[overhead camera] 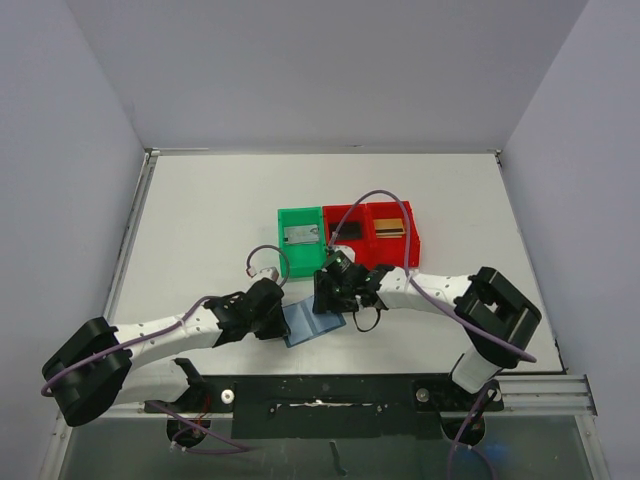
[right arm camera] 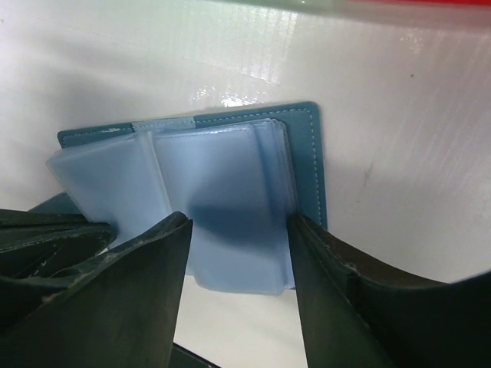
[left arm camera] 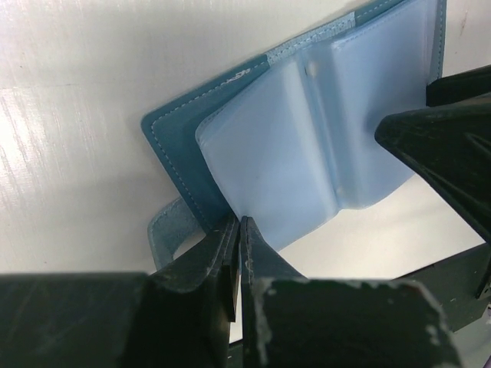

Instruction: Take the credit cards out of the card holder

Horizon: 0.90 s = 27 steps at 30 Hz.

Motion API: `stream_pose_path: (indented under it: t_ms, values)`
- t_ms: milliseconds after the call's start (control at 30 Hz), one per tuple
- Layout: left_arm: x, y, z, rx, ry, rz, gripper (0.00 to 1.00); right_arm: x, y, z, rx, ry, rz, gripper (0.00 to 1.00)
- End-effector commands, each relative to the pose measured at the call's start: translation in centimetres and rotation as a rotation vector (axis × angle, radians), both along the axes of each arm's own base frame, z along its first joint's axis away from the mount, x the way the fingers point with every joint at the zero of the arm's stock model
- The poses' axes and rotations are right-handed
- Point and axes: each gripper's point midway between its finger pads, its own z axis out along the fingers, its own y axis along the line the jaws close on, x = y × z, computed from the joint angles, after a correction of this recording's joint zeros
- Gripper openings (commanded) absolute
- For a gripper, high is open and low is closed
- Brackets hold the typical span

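White tabletop (overhead camera: 200, 230) spreads beneath me, and both arms reach in over its near half: my left arm (overhead camera: 170, 335) angles in from the left, my right arm (overhead camera: 430, 292) from the right, and their wrists meet near the middle.

Beyond the wrists three plastic bins stand in a row, touching side to side: a green bin (overhead camera: 282, 240) on the left, then a red bin (overhead camera: 345, 208), then a second red bin (overhead camera: 414, 240). A grey card (overhead camera: 301, 236) lies in the green one, a dark card (overhead camera: 347, 231) in the first red, and a tan card (overhead camera: 391, 227) in the second.

Just nearer than the bins, between my two grippers, the blue card holder (overhead camera: 312, 325) lies open and flat on the table with its clear sleeves (right arm camera: 222, 192) facing up. A pale blue strap (left arm camera: 165, 230) sticks out from its edge on my left wrist's side.

My left gripper (left arm camera: 239, 245) has its fingers drawn together, pinched on the holder's left edge where cover and sleeves meet. My right gripper (right arm camera: 238, 261) stands with its fingers apart, one on each side of the sleeve stack on the holder's right panel, the tips low against the sleeves.
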Motion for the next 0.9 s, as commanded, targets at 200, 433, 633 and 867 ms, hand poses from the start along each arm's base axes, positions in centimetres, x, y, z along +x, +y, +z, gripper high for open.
stream_pose_path:
  t_ms: [200, 433, 633, 867]
  values:
    - [0.7, -1.6, 1.3, -0.037, -0.032, -0.043, 0.02, -1.2, 4.2, 1.0, 0.156, 0.024, 0.100, 0.32]
    - [0.7, -1.6, 1.5, -0.039, -0.036, -0.042, 0.02, 0.2, 2.5, 1.4, 0.047, -0.029, 0.042, 0.40]
    - [0.6, -1.9, 2.0, -0.052, -0.053, -0.090, 0.02, 1.7, 0.9, 3.6, -0.031, -0.111, 0.004, 0.58]
    - [0.6, -2.0, 2.2, -0.040, -0.064, -0.127, 0.02, 0.7, 0.7, 1.2, -0.066, -0.047, 0.021, 0.62]
